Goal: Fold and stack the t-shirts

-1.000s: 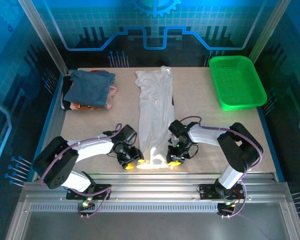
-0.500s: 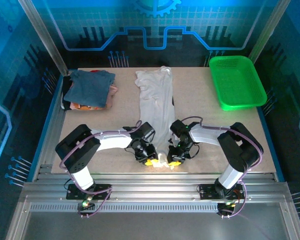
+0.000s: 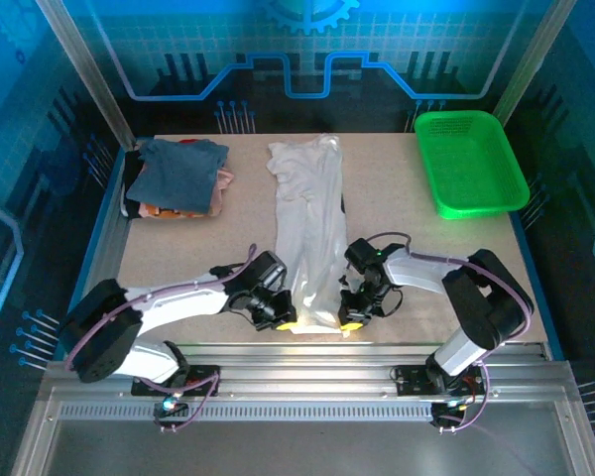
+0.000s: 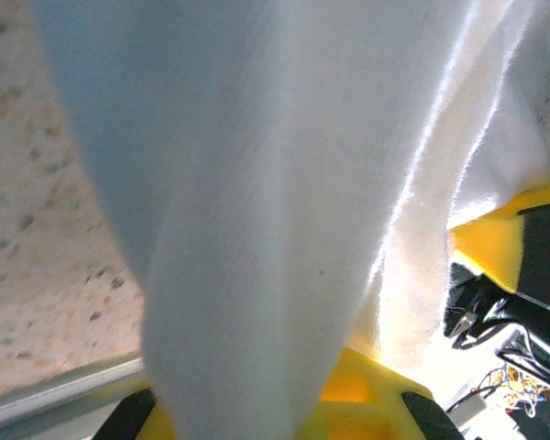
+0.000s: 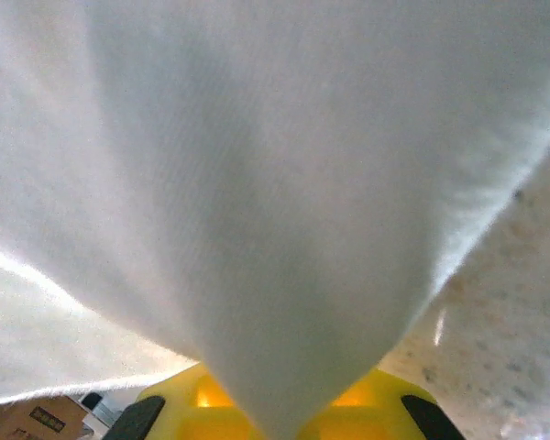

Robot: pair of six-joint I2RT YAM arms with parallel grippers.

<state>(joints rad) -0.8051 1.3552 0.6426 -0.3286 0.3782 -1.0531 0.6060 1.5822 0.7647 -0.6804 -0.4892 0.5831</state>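
One speckled worktop (image 3: 407,238) carries the lot. Down its middle runs one white t-shirt (image 3: 312,228), laid out as a long narrow strip. The far end is wrinkled, and the near hem lies right at the near edge between my two arms.

In the far right corner is one green basket (image 3: 473,164) with mesh sides, well apart from the shirt. In the far left corner is one pile of folded t-shirts (image 3: 181,171). A slate-blue one lies on top, with a pink edge and an orange edge peeking out beneath it. That makes three colours counted; how many shirts lie under there I cannot tell.

Now my two tools. My left tool (image 3: 285,323) is down on the near left corner of the white t-shirt, closed tight with the cloth pinched in it. On my left wrist camera the white cloth rises straight out of the yellow fingers (image 4: 357,394). My right tool (image 3: 351,322) is on the near right corner, likewise clamped shut on the cloth. There the fabric fans up out of its yellow fingers (image 5: 197,408) on the right wrist camera. That's two tools on two corners of one hem, near each other with the strip between them.
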